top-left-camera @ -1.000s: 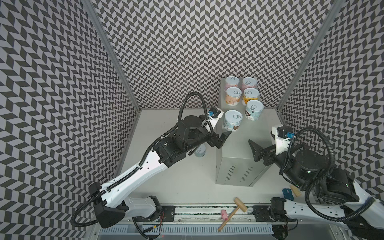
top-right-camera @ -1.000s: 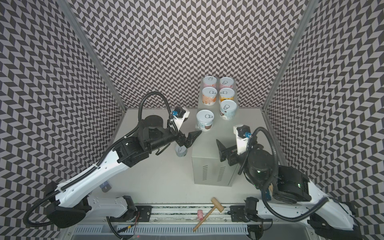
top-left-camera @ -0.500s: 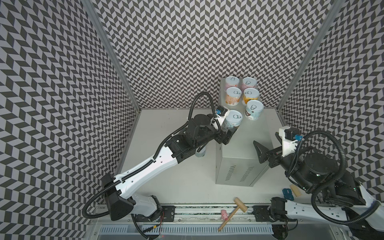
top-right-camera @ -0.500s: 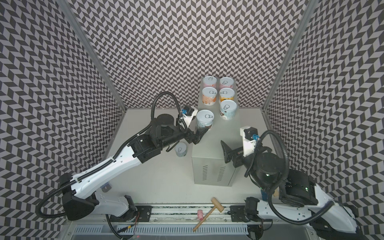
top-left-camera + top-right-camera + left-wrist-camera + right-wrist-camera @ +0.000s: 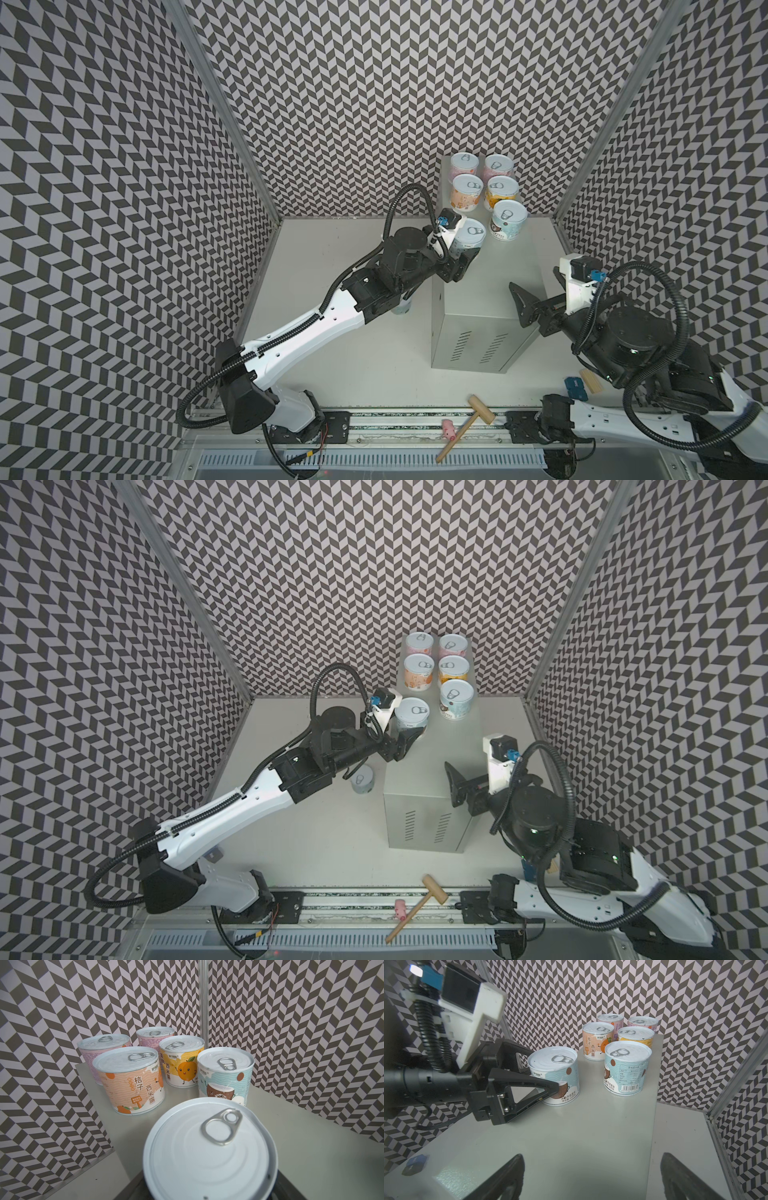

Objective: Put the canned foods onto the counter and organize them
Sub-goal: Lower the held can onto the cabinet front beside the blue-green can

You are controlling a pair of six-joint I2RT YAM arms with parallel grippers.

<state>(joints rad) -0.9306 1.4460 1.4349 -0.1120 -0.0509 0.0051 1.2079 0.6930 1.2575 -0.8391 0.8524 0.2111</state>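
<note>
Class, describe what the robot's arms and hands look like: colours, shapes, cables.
The left arm and right arm have white shells, black joints and black ribbed cable hoses. The left hand and right hand are black with triangular open-frame fingers.

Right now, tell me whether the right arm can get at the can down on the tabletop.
Probably not: the counter stands between the right gripper and that can, and the left arm reaches over it.
</note>
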